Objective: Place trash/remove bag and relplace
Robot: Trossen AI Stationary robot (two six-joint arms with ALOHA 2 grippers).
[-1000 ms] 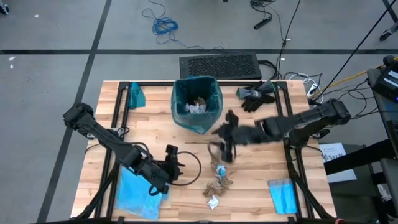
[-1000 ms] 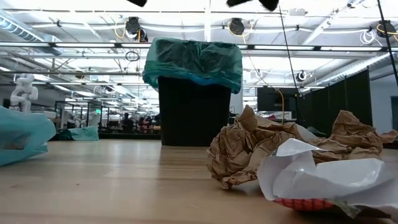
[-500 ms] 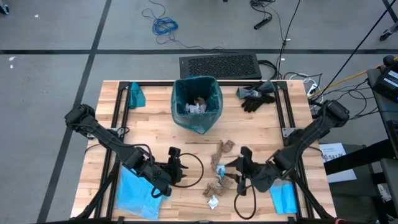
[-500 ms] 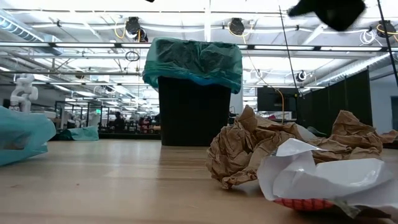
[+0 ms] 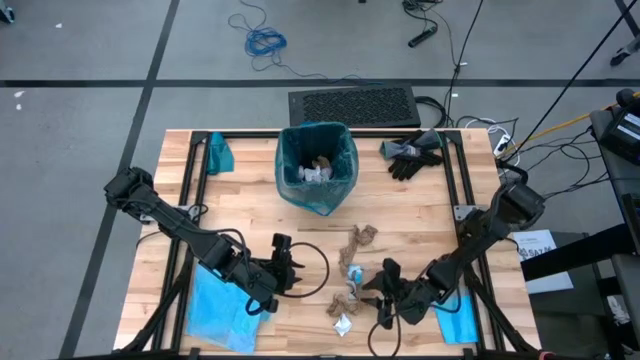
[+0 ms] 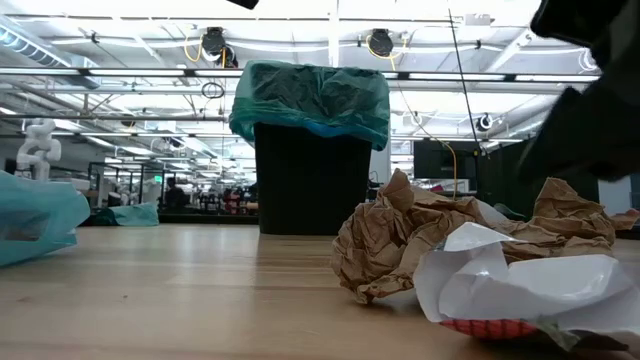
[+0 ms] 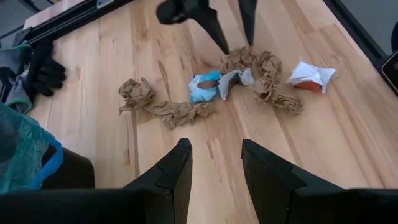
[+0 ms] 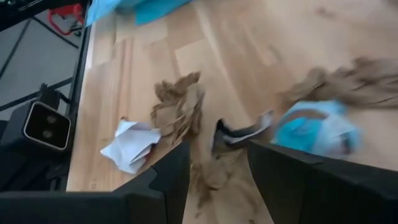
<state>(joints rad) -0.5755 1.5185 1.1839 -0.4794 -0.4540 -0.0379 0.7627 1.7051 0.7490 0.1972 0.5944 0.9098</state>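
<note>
The black bin (image 6: 310, 180), lined with the teal-green bag (image 5: 318, 168), stands at the table's far middle and holds some scraps. Loose trash lies on the wood nearer the front: a brown paper strip (image 5: 360, 240), a blue wrapper (image 7: 204, 87), a brown wad (image 8: 180, 109) and a white wrapper (image 8: 130, 144). My right gripper (image 5: 385, 292) is open and hangs low, just right of this pile, its fingers (image 7: 217, 34) over the brown wad (image 7: 258, 62). My left gripper (image 5: 292, 272) is open, left of the pile and above the table, with nothing between its fingers.
A sky-blue bag (image 5: 215, 305) lies at the near left and another (image 5: 455, 318) at the near right under my right arm. Black gloves (image 5: 412, 152) and a small folded teal cloth (image 5: 218, 152) lie at the far edge. Bare wood lies between bin and pile.
My right gripper has swung from beside the bin toward the table's near edge and come down, rolling as it went, until it hangs low at the right side of the trash pile. The trash and the bin have stayed where they were.
</note>
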